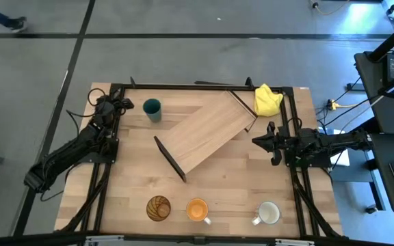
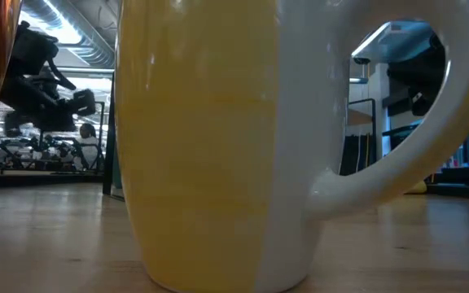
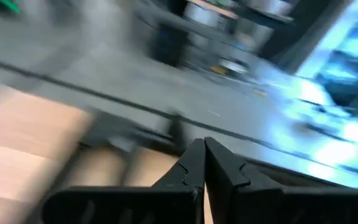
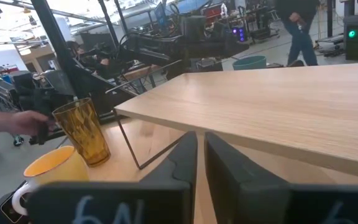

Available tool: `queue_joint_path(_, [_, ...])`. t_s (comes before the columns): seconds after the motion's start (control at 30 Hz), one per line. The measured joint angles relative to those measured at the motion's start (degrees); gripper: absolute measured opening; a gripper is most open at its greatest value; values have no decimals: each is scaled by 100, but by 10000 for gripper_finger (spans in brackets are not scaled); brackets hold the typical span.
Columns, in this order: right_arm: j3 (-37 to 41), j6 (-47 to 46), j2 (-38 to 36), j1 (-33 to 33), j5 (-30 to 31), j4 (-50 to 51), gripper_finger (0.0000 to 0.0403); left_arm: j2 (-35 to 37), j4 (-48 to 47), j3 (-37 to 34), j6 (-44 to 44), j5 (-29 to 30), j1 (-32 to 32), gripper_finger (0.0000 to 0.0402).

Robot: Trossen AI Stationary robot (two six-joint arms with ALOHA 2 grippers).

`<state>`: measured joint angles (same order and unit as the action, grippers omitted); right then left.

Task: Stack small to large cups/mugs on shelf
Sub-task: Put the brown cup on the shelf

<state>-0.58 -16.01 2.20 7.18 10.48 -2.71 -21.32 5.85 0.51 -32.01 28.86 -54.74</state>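
Observation:
The shelf (image 1: 207, 130), a light-wood board with thin dark end frames, stands slantwise at mid-table; the right wrist view shows the shelf (image 4: 278, 106) raised on a wire frame. A teal cup (image 1: 152, 109) stands upright at the far left. Along the near edge stand an amber tumbler (image 1: 159, 208), an orange mug (image 1: 197, 210) and a white mug (image 1: 269, 213). The orange mug (image 2: 210, 146) fills the low view. My left gripper (image 1: 109, 104), shut, is drawn back at the far left corner. My right gripper (image 1: 257, 140), shut and holding nothing, points level at the shelf's right end.
A yellow cloth (image 1: 267, 99) lies at the far right corner behind the shelf. Black frame rails (image 1: 104, 171) run along the table's left and right sides. Bare wood lies between the shelf and the row of cups. A person's hand (image 4: 14, 121) shows beyond the table's near edge.

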Motion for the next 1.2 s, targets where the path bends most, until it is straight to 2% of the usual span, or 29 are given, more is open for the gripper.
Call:
queue_joint_path(0.1, [0, 2, 0, 1, 0, 0, 32, 2, 166, 0, -525, -1328, 7, 0])
queue_joint_path(0.17, [0, 0, 0, 0, 0, -1, 32, 3, 616, 0, -855, -1965, 39, 0])
queue_joint_path(0.23, [0, 0, 0, 0, 0, 0, 32, 4, 1484, 0, -807, -2519, 138, 0])
queue_joint_path(0.3, [0, 0, 0, 0, -2, -1, 32, 4, 2773, 0, -662, -2961, 247, 0])
queue_joint_path(0.43, [0, 2, 0, 2, -2, 1, 32, 13, 5486, 12, -565, -2989, 364, 0])
queue_joint_path(0.57, [0, 0, 0, 1, -2, 0, 32, 11, 6542, 7, -533, -2988, 427, 0])
queue_joint_path(0.73, [0, 0, 0, 2, -2, -1, 32, 4, 6569, 4, -909, -3203, 431, 0])
queue_joint_path(0.9, [0, 0, 0, 2, -2, -1, 32, 1, 6581, 2, -448, -2965, 421, 0])
queue_joint_path(0.97, [0, 0, 0, 0, -2, -1, 32, 4, 6592, 2, -672, -2790, 420, 0])
queue_joint_path(1.2, [0, 0, 0, 1, -2, -1, 32, 2, 6700, 34, -1483, -2959, 497, 0])
